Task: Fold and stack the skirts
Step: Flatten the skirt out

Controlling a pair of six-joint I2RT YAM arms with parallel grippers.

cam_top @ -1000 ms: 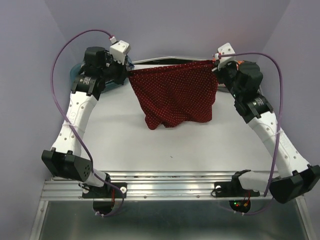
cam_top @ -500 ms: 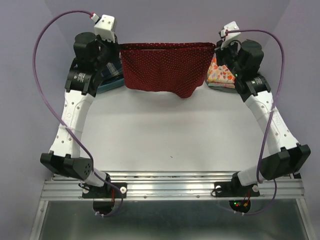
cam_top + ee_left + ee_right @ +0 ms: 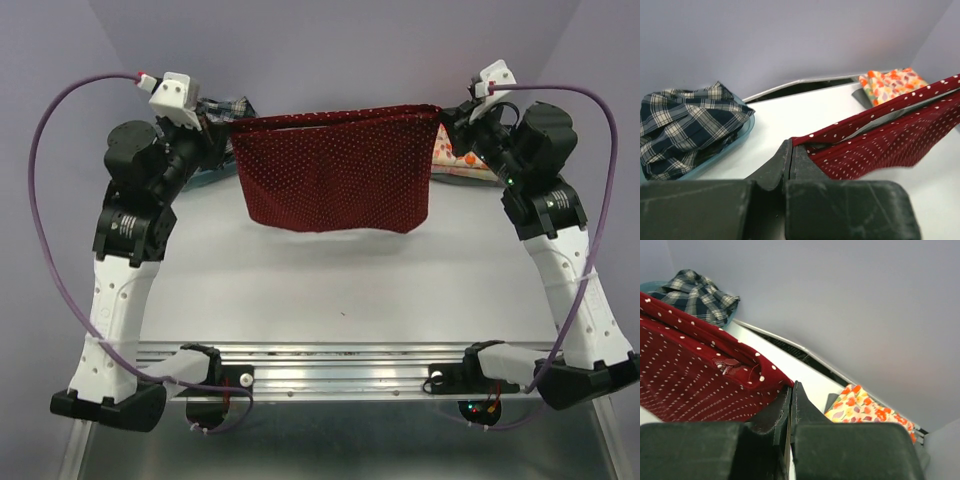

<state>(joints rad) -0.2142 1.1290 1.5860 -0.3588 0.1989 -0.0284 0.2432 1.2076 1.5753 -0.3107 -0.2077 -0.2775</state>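
Overhead, the left gripper [image 3: 227,122] is clamped on one top corner of the dark red dotted skirt [image 3: 335,175], and the right gripper [image 3: 444,112] is clamped on the other. The skirt hangs spread between them over the table [image 3: 340,285]. The plaid skirt [image 3: 685,125] fills the teal bin [image 3: 746,131] at far left. The floral skirt [image 3: 867,407] lies at far right.

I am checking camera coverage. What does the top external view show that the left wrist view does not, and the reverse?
Only the top external view: the right hand and the whole dark red dotted skirt stretched between the two hands. Only the left wrist view: the left hand shut on the skirt's waistband, seen up close. Both: the red skirt, the plaid skirt and the orange floral skirt.
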